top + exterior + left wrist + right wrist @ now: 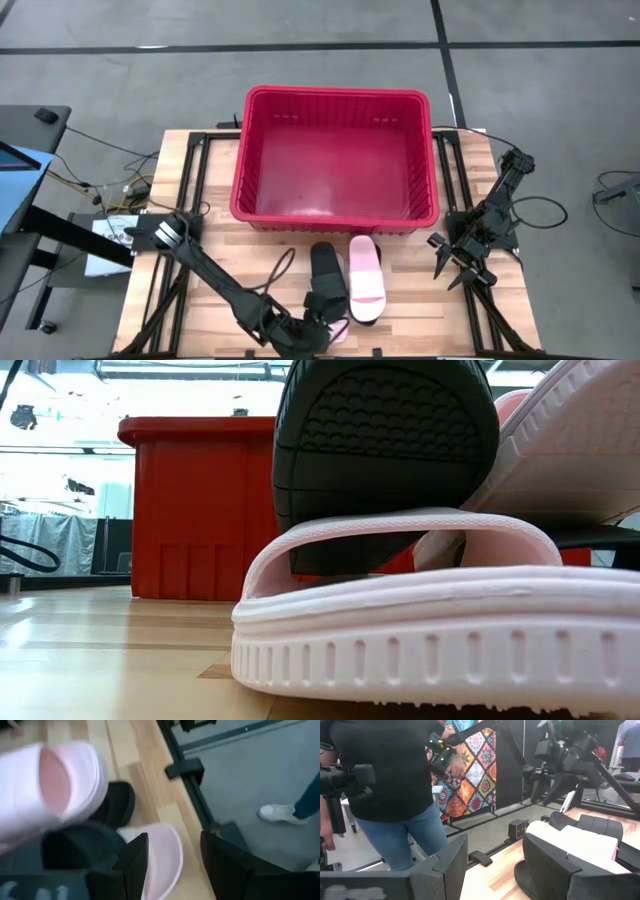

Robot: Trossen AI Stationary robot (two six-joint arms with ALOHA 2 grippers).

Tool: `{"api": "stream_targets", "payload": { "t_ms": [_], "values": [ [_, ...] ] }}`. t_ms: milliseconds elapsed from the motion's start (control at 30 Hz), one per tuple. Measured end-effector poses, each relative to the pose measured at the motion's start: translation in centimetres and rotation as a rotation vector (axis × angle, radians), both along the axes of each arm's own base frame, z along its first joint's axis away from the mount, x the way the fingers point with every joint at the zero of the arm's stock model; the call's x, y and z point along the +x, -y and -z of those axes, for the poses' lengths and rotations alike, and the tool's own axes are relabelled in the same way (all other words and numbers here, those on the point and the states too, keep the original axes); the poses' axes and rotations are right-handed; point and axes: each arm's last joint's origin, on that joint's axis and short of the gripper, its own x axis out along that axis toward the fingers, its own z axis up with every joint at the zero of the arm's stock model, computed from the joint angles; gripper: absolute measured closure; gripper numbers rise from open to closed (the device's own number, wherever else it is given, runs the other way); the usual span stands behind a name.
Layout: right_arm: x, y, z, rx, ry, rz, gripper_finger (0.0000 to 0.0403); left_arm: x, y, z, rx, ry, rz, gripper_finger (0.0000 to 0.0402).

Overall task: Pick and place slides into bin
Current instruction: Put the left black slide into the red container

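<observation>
Judging from how things lie, the task has hardly begun: the bin [335, 160] stands at the far middle of the worktop [200, 300] and looks empty in the high view, with no slide inside it. All the slides visible sit in a tight heap just in front of the bin's near wall. From above, a black slide [327, 272] and a pink slide [366, 278] lie side by side, and another pink slide [340, 330] peeks out at the near edge of the heap. The low view shows a pink one [440, 620] flat on the worktop with a black sole [385, 450] tilted up over it, so the pile is stacked, not spread. Whether a fourth slide is there I cannot tell for sure.

The left hand [312, 332] is low at the near end of the heap; in its wrist view the fingers [134, 865] stand apart, with a pink slide [162, 857] between and beyond them, gripping nothing. The right hand [455, 262] waits at the right side of the worktop, well apart from the slides, fingers [451, 857] spread and empty.

Left to do: every slide must still be grasped, lifted over the rim and dropped in.
</observation>
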Motion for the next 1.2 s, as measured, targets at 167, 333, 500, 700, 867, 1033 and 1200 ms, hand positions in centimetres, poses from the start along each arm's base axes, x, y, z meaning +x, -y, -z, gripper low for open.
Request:
{"api": "stream_targets", "payload": {
  "t_ms": [167, 333, 500, 700, 867, 1033, 1200],
  "values": [
    [0.0, 0.0, 0.0, 0.000, 0.000, 0.000, 0.0219, 0.2, -0.3, -0.1, 0.072, 0.016, -0.020, 0.0229],
    [0.0, 0.0, 0.0, 0.000, 0.000, 0.000, 0.0219, 0.1, -0.7, 0.1, 0.095, -0.019, -0.027, 0.0229],
    [0.0, 0.0, 0.0, 0.000, 0.000, 0.000, 0.0219, 0.2, -1.1, 0.3, 0.100, -0.036, -0.042, 0.0229],
    [0.0, 0.0, 0.0, 0.000, 0.000, 0.000, 0.0219, 0.4, -1.9, 0.5, 0.094, -0.084, -0.055, 0.0229],
    [0.0, 0.0, 0.0, 0.000, 0.000, 0.000, 0.0219, 0.8, -2.4, 0.6, 0.090, -0.097, -0.055, 0.0229],
    [0.0, 0.0, 0.0, 0.000, 0.000, 0.000, 0.0219, 1.0, -2.7, 0.6, 0.066, -0.119, -0.029, 0.0229],
    [0.0, 0.0, 0.0, 0.000, 0.000, 0.000, 0.0219, 1.1, -2.5, 1.1, 0.061, -0.134, -0.006, 0.0229]
  ]
}}
